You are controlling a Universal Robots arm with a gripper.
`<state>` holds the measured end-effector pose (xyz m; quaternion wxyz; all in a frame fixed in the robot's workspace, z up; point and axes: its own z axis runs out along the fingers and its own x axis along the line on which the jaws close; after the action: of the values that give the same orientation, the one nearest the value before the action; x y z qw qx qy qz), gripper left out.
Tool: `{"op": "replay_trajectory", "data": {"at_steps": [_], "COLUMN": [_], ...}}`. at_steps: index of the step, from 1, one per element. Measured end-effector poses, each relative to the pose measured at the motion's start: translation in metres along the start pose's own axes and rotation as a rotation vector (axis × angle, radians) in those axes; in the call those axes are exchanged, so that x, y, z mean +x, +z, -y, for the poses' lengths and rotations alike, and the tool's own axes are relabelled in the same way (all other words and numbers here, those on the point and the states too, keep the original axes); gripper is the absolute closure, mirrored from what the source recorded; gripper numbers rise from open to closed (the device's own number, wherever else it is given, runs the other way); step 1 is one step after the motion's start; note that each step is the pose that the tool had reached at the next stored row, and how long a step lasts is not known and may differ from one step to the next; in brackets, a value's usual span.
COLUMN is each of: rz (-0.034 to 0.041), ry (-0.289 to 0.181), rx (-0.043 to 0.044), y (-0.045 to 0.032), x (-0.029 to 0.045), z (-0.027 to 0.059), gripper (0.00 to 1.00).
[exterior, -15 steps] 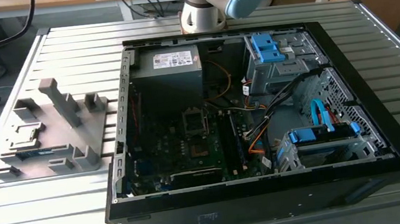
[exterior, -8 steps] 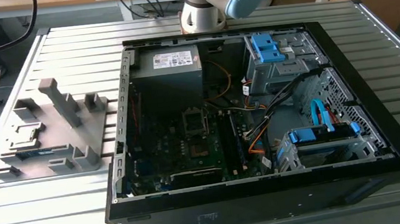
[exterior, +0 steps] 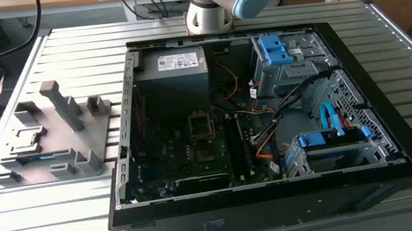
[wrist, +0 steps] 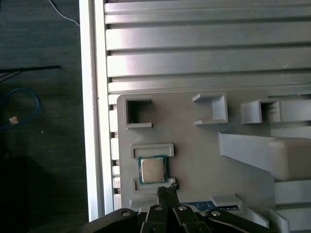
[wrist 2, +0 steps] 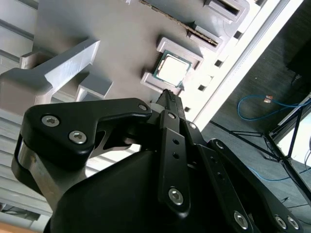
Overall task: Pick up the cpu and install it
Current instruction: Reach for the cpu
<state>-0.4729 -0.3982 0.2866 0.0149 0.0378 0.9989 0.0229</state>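
Note:
The cpu (wrist: 152, 170), a small square chip with a silver lid and a green edge, lies flat in a shallow pocket of the grey holder block (wrist: 199, 155). It also shows in the second wrist view, cpu (wrist 2: 172, 68) on the holder block (wrist 2: 121, 29). My gripper (wrist: 166, 190) hovers over the block just beside the chip, its black fingers drawn together to one tip and holding nothing. In the second wrist view the gripper (wrist 2: 168, 96) points at the chip's near edge. The open computer case (exterior: 389, 132) with its motherboard (exterior: 195, 162) lies on the slatted table.
The grey holder block (exterior: 80, 144) stands at the exterior view's left of the case, with upright posts (exterior: 61, 104) and several pockets. The arm's base (exterior: 207, 13) is behind the case. Cables (exterior: 281, 108), blue drive brackets (exterior: 275, 49) and a power supply (exterior: 175, 70) crowd the case. The table edge (wrist: 92, 121) runs close to the chip.

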Motion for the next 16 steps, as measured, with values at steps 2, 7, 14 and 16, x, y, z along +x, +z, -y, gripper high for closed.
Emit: {"op": "replay_trajectory", "data": {"at_steps": [2,7,14,16], "rz": [-0.0001,0.0,0.0005,0.0013], "ry": [0.0,0.0,-0.003,-0.006], "rx": [0.0001,0.0,0.0104,0.0225], "y": [0.0022,0.0087,0.0198,0.0217], "x": [0.0001,0.0002,0.0006,0.0006], "z": [0.0001,0.0004,-0.0006,-0.0013], "gripper": [0.9,0.9,0.9,0.9]}}
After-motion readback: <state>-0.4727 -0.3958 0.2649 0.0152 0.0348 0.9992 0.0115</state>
